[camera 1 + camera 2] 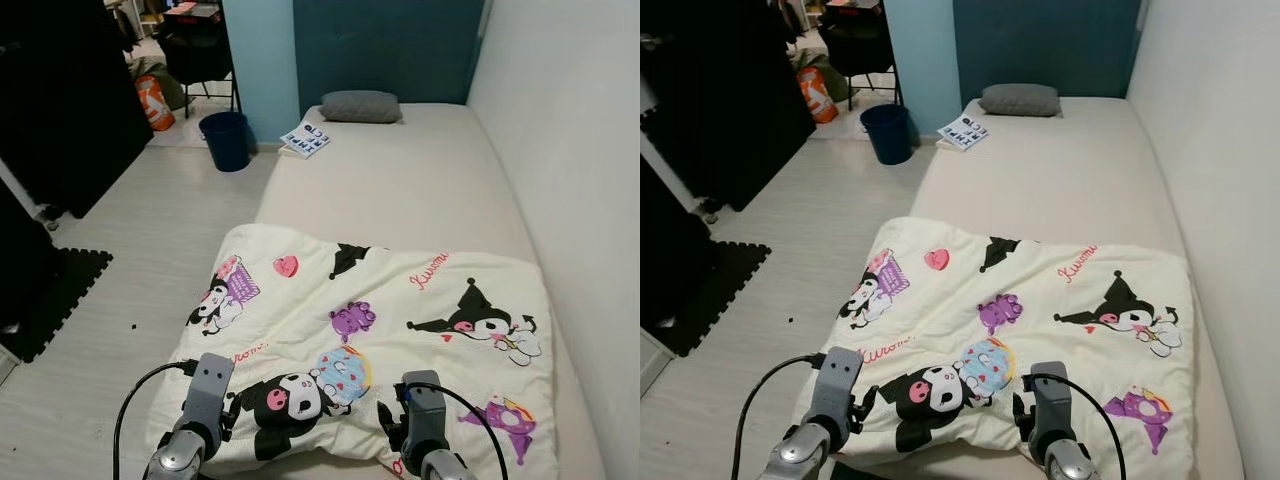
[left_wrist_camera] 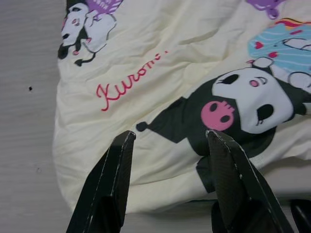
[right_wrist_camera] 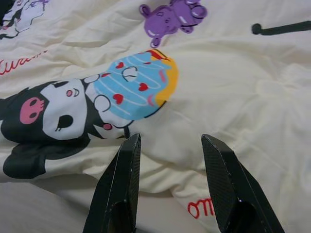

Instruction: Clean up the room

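Both sets of fingers are spread and empty: the left gripper (image 2: 167, 145) and right gripper (image 3: 167, 145) hover just above the near hem of the blanket (image 1: 400, 300), spread over the bed (image 1: 400, 170) beyond them (its left edge overhangs the floor). Bed-making seems the step; next, each should pinch the hem.

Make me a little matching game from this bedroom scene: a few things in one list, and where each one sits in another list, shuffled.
Things:
1. grey pillow
2. blue bin
3. cartoon blanket
4. magazine

Places:
A. on the floor beside the head end of the bed
B. spread over the near end of the mattress, its left side spilling over the bed's edge
C. at the far end of the mattress, against the dark wall
D. on the far left corner of the mattress, overhanging the edge

Pairs: 1-C, 2-A, 3-B, 4-D
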Tool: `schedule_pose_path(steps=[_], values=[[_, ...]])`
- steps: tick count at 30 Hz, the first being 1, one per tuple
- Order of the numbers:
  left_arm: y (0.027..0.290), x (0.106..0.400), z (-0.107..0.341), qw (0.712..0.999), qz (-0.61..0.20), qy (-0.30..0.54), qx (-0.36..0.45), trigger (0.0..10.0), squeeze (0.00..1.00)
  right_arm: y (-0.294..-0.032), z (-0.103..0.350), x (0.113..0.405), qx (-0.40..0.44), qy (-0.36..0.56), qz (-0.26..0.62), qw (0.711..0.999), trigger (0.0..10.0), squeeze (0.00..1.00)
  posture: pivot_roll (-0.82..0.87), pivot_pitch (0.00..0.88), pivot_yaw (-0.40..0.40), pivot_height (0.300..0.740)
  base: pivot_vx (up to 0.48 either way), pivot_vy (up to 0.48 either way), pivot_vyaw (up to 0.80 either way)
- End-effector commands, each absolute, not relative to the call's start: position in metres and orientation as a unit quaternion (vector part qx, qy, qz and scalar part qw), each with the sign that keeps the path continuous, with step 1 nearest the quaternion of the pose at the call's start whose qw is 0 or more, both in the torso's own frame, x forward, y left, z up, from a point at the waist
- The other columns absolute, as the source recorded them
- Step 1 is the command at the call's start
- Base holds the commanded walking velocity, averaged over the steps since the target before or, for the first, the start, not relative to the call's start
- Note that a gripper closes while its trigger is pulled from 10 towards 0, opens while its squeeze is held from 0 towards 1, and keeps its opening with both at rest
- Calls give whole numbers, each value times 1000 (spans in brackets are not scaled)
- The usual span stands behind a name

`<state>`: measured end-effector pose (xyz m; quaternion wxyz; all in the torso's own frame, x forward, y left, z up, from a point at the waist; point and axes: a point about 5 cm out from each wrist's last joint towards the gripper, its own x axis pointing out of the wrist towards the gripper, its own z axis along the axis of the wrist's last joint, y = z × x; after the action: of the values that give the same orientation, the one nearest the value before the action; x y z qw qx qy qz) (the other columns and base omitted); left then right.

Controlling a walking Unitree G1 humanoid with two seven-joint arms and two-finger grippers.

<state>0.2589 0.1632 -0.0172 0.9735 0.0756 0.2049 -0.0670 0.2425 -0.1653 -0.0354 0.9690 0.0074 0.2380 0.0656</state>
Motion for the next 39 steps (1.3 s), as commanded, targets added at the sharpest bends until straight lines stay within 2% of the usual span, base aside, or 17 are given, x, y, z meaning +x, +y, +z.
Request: schedule_pose_path(steps=[1,3,11,27,33,39], values=[[162,256,-22,969,-74,221,80,10000,0,-166,-42,235,13,257,57,965,10000,0,44,90,37,734,0,-480,0],[160,256,-22,969,-74,222,79,10000,0,-167,-42,236,11,258,55,965,10000,0,37,86,33,734,0,-480,0],[154,256,-23,972,-57,218,61,10000,0,-181,-40,238,-9,262,28,965,10000,0,9,74,10,734,0,0,0],[153,255,-24,972,-51,220,59,10000,0,-192,-33,248,-17,258,-12,966,10000,0,-5,76,-4,734,0,0,0],[154,257,-23,972,-49,221,65,10000,0,-189,-32,250,-14,258,-12,966,10000,0,-2,75,-1,734,0,-480,0],[154,259,-22,974,-36,219,47,10000,0,-190,-32,251,-14,261,-15,965,10000,0,-2,79,1,734,0,0,0]])
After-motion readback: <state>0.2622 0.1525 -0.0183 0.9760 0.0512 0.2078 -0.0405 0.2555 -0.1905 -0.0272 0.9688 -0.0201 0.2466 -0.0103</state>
